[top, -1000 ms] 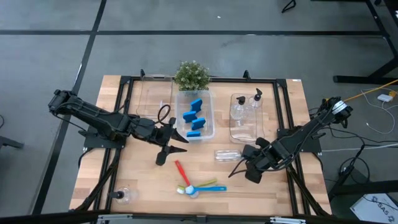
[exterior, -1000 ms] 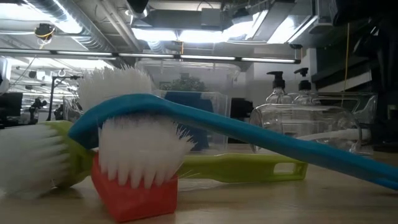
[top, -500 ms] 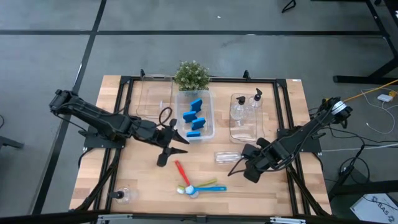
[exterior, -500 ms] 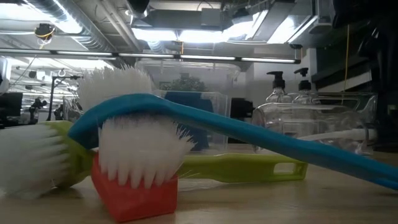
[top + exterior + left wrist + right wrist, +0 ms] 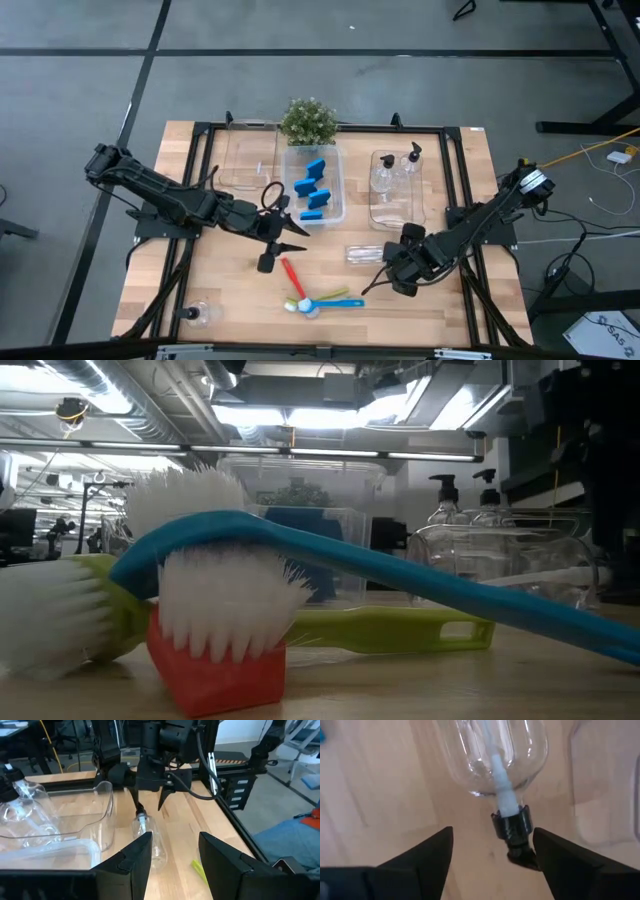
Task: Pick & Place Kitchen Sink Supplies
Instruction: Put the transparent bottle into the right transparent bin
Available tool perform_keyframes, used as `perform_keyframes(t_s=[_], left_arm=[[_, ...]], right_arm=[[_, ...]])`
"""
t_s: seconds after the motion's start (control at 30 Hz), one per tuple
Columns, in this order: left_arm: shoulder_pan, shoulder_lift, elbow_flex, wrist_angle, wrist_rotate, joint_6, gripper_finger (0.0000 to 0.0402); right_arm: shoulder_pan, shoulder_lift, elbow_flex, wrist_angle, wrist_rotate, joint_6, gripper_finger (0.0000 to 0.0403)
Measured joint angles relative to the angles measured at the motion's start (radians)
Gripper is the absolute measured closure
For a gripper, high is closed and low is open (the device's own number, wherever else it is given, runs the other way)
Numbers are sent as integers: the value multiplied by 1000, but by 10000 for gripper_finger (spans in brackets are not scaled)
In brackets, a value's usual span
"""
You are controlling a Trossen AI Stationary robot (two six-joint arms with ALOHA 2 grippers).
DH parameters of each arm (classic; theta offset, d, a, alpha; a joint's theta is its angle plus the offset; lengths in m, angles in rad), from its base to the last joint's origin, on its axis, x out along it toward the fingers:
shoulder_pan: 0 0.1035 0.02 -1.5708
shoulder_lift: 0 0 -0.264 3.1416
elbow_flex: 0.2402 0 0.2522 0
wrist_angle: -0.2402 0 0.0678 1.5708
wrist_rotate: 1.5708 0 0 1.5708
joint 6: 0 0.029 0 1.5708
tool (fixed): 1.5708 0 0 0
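Note:
A clear bottle [image 5: 362, 250] with a black pump top [image 5: 512, 822] lies on its side on the table. My right gripper [image 5: 492, 836] points down over its pump end, open, with one finger on each side of the pump top. Whether the spout touches a finger, I cannot tell. My left gripper [image 5: 295, 238] hovers open near the sponge bin, nothing between its fingers [image 5: 135, 857]. Red [image 5: 290, 272], blue [image 5: 342, 302] and yellow-green [image 5: 325, 295] brushes lie crossed near the front edge. Another bottle [image 5: 197, 315] lies at the front left.
At the back stand an empty clear bin [image 5: 250, 155], a bin with several blue sponges [image 5: 315, 190], a bin holding two upright pump bottles [image 5: 395, 185] and a potted plant [image 5: 308, 120]. Black frame rails [image 5: 455, 200] run along the table's sides.
My right gripper has come down and a little toward the table's left, onto the pump end of the lying bottle. The bottle has shifted a little to the right; the brushes have stayed where they were.

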Motion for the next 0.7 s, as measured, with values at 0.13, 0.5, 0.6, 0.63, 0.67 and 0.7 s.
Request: perform_keyframes(t_s=[0.13,0.5,0.6,0.63,0.67,0.7], left_arm=[[0,2,0,-3,-8,0,245],[0,2,0,-5,-8,0,245],[0,2,0,-5,-8,0,245],[0,2,0,-5,-8,0,245],[0,2,0,-6,-8,0,245],[0,2,0,-8,-7,0,245]], right_arm=[[0,21,0,-1,63,-52,121],[0,28,0,-3,122,-207,121],[0,28,0,-3,123,-228,121],[0,28,0,-4,127,-234,121],[0,28,0,-4,133,-238,121],[0,28,0,-5,139,-239,121]])
